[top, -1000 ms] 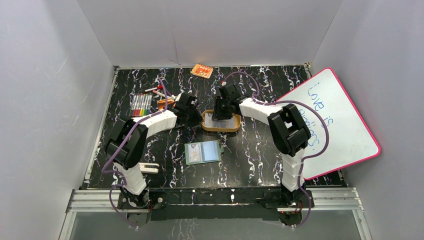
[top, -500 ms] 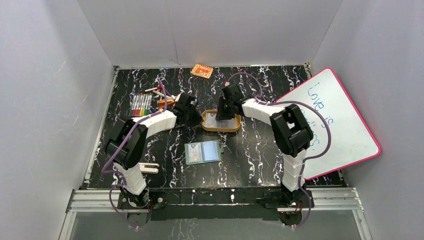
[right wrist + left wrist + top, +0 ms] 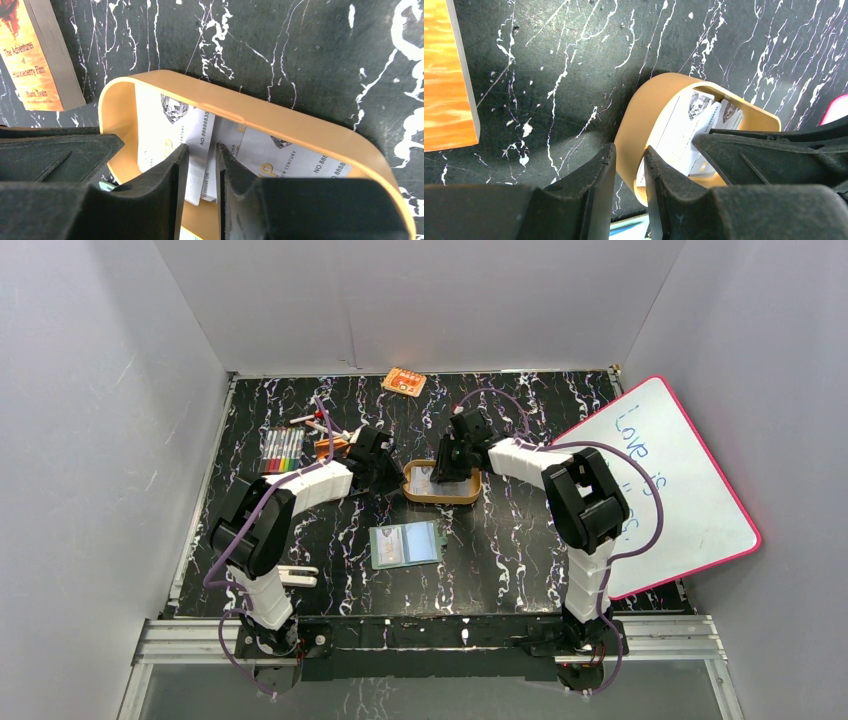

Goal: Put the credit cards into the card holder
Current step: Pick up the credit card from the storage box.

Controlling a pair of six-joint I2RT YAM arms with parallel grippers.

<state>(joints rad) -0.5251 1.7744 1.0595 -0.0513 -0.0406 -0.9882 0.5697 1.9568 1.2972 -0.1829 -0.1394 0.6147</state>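
Since the cards must come out of their dish before they can be filed, we read this as the pick-up step, w/ one card sleeved already. Biggest first: the black white-veined surface (image 3: 520,550) carries everything. A pink-rimmed whiteboard (image 3: 680,490) lies over its right edge, no part in the job.

Both arms reach to the middle, where the tan oval plastic tray (image 3: 440,500) sits. Left hand (image 3: 629,152) straddles the tray's left end wall, one finger outside, one inside, clamped on it as far as we can see. Our guess is it's there to pin the tray so it won't skate while the other arm digs.

Nearer the bases, well apart from the tray, the sage-green folding card holder (image 3: 405,544) lies open & flat, clear sleeves up, ready for loading. An orange paperback book (image 3: 35,55) lies near the tray, not ours to touch.

Smallest: the pale grey-white printed credit cards (image 3: 280,155), several overlapping inside the tray, some propped vs. the wall. Right hand (image 3: 201,149) is down in the tray w/ one card's edge between its fingers. Gap is narrow, but we can't tell whether it's biting the card or just around it. Thin cards lying flat give little to grab, so tilting one on the wall is prob. the way up.
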